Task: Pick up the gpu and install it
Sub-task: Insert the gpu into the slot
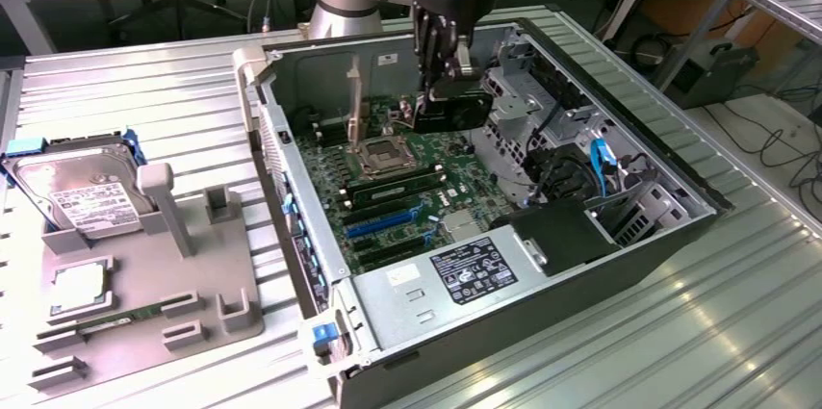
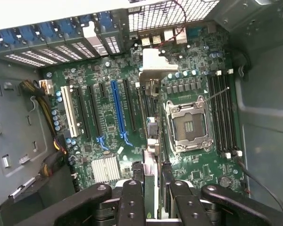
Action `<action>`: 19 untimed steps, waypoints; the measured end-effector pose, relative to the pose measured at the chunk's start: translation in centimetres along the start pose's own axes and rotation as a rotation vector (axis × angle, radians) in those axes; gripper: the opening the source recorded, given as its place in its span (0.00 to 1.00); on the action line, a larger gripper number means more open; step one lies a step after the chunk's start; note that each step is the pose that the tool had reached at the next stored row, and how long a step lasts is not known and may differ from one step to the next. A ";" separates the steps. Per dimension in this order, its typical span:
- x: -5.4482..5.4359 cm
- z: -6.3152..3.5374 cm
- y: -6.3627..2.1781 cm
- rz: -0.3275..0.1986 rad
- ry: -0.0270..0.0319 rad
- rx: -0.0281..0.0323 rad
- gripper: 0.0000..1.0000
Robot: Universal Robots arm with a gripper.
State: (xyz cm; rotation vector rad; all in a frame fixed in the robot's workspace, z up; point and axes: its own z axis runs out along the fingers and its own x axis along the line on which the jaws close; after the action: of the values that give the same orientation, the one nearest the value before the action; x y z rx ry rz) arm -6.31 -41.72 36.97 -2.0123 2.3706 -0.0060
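The gpu (image 2: 151,141) is seen edge-on in the wrist view, a thin card running straight out from between the claw (image 2: 151,195) fingers, with its silvery bracket (image 2: 156,66) at the far end, toward the perforated rear wall of the computer case (image 1: 302,236). The card's long axis is thus lined up with the length of the expansion slots on the motherboard (image 2: 104,122), and the card hangs directly below the claw, not off to any side. It is placed between the blue slot (image 2: 116,110) and the empty processor socket (image 2: 186,125), over the dark slot just beside the socket; whether its lower edge is touching that slot cannot be told. In the exterior view the claw (image 1: 444,82) is lowered inside the open case lying on the ribbed metal table (image 1: 154,82), with the dark card (image 1: 449,111) held upright beneath it above the board. The claw is clenched on the gpu at a partial opening, the fingers (image 2: 132,197) pressed against the card's two flat faces. On the grey fixture (image 1: 141,303) at the exterior view's left, a hard drive (image 1: 71,188) and a memory stick (image 1: 122,320) are left in their holders, well apart from the claw.
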 end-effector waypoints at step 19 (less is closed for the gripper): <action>0.0 0.00 0.00 -0.141 -0.0033 -0.0031 0.26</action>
State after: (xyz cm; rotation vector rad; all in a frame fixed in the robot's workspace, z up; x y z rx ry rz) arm -6.31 -41.72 36.97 -2.1749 2.2223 -0.0025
